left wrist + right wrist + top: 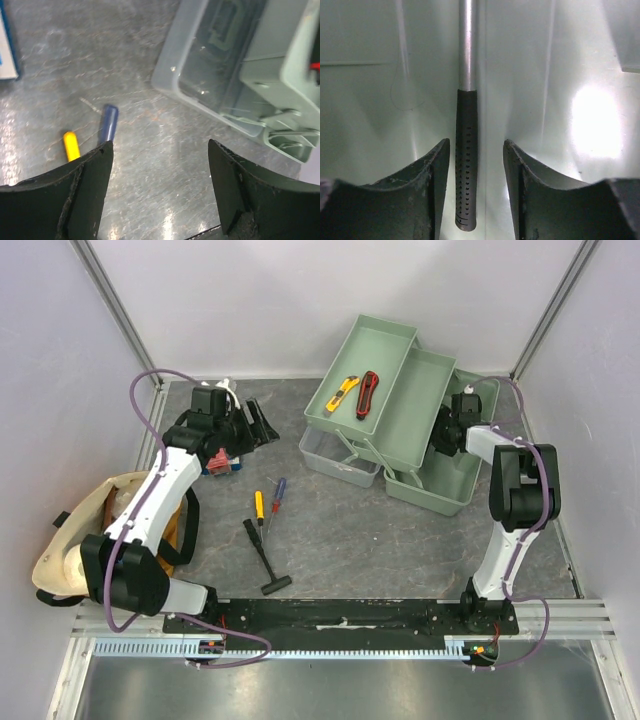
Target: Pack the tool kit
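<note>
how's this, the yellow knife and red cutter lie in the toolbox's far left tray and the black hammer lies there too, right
No: the black hammer lies on the table, not in that tray. The yellow knife and red cutter do lie in the toolbox's far left tray. The top external view shows it.

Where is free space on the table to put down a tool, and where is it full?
Bare table lies between the hammer, the toolbox and the right arm. The top tray's far end is bare too. Crowded: the left side, with screwdrivers, packet and cloth bag.
</note>
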